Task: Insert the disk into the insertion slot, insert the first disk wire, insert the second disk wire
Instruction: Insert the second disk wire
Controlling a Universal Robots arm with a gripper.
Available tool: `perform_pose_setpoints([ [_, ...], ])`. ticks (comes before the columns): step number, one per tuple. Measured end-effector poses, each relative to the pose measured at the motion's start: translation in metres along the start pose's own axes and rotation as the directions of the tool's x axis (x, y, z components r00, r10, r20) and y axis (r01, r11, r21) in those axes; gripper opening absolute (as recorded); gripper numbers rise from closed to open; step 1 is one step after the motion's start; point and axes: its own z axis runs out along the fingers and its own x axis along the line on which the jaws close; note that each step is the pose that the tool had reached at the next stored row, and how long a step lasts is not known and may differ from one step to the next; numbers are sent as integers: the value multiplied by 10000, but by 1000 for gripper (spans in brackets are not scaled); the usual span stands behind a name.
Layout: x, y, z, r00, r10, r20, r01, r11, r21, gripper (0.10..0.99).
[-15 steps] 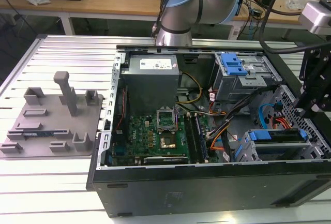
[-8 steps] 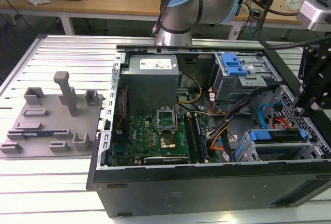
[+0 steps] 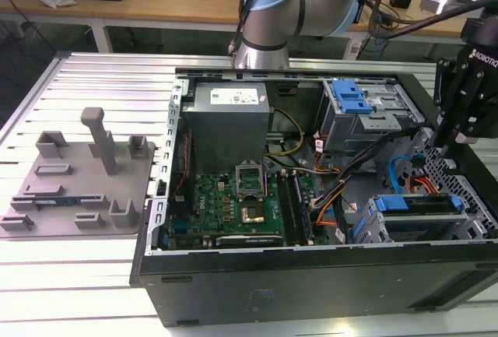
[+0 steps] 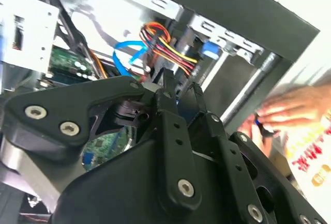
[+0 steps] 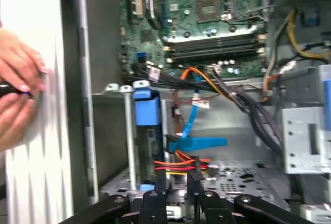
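At the exterior view's left, a grey moulded fixture lies flat on the slatted metal tabletop. Beside it stands an open computer case, side panel off. Inside, toward the left, are the green motherboard and, above it in the frame, the grey power supply. The arm rises behind the case at the upper middle of the frame.

Further right sits the taller bay with a blue latch. Below it, at the lower right of the frame, the disk lies flat inside the insertion slot, its blue carrier showing along the top. A blue cable loops down just above it in the frame.

At the exterior view's far right, the end effector hangs over the case's right wall, above the disk and apart from it. In both wrist views its fingers stand a little apart with nothing seen between them.

In the first wrist view the blue cable's flat connector and a bundle of orange and red wires meet the disk's end; whether they are seated cannot be told. A person's hand rests outside the case wall, also seen in the second wrist view.
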Motion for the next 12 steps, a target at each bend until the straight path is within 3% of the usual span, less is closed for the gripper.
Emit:
perform_pose_setpoints([
  [2,-17,41,5,9998,0,-208,-1,10000,-17,302],
  [6,-55,250,61,9992,9,-405,-9,10000,-5,302],
  [8,-62,284,84,9986,44,-530,-45,10000,-5,302],
  [12,-64,283,90,9975,432,-558,-439,9990,-101,302],
])
